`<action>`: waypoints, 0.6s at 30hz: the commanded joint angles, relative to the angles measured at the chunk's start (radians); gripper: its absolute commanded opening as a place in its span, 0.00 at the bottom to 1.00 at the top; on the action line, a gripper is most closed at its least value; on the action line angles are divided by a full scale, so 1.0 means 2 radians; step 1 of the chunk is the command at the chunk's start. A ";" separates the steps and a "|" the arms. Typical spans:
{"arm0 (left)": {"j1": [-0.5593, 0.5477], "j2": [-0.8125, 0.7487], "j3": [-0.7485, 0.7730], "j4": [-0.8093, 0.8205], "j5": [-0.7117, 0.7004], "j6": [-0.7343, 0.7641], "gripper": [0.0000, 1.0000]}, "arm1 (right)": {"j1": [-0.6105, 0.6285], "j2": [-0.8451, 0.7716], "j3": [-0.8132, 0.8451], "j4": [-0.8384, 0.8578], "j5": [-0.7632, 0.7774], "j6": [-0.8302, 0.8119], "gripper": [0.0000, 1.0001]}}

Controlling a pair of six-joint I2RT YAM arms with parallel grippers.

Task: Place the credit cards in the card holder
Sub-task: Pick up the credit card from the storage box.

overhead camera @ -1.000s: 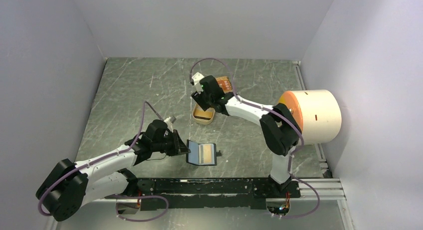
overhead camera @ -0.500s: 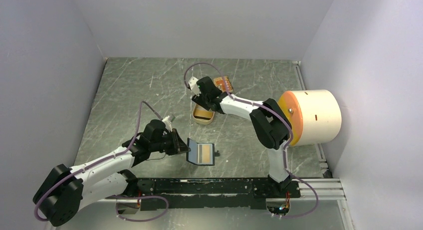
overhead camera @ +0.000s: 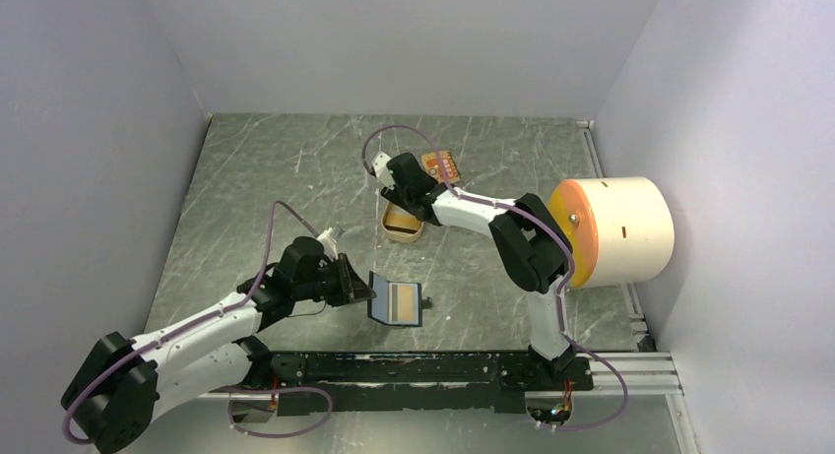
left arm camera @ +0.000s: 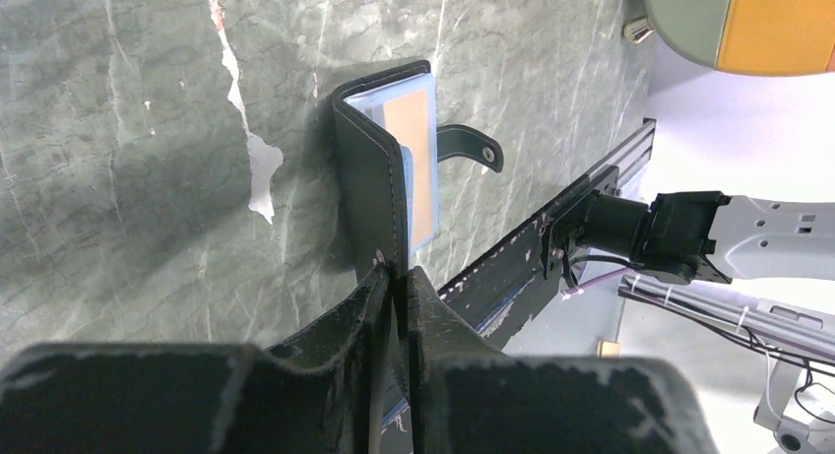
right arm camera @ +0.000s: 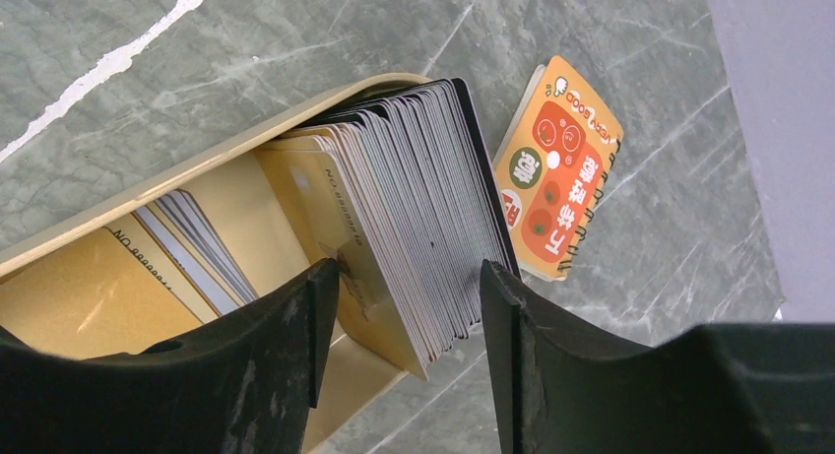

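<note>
I read the left gripper [left arm camera: 394, 277] as clamped on the left cover of the black leather-like folding card holder [left arm camera: 379, 168]. The holder is held open on the green marbled worktop [left arm camera: 148, 129], near centre, with a tan-orange card [left arm camera: 418, 159] inside. The right gripper [right arm camera: 406, 277], jaws apart, straddles a stack of thin grey-white cards [right arm camera: 433, 208] standing in the tan-gold oblong tin [right arm camera: 197, 166] farther back. An orange patterned card [right arm camera: 561, 159] lies near the tin, just beyond it.

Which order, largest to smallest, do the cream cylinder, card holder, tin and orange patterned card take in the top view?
cream cylinder
card holder
tin, partly hidden by the right arm, so unsure against the holder
orange patterned card
</note>
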 commanded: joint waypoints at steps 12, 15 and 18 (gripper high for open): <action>0.002 0.004 -0.007 0.016 0.008 -0.005 0.16 | -0.010 -0.012 0.013 0.007 0.005 0.003 0.48; 0.002 0.005 -0.010 0.019 0.009 -0.007 0.16 | -0.010 -0.013 0.018 0.001 0.006 0.004 0.49; 0.002 0.005 -0.007 0.013 0.007 -0.004 0.16 | -0.011 -0.018 0.022 -0.001 0.005 0.003 0.49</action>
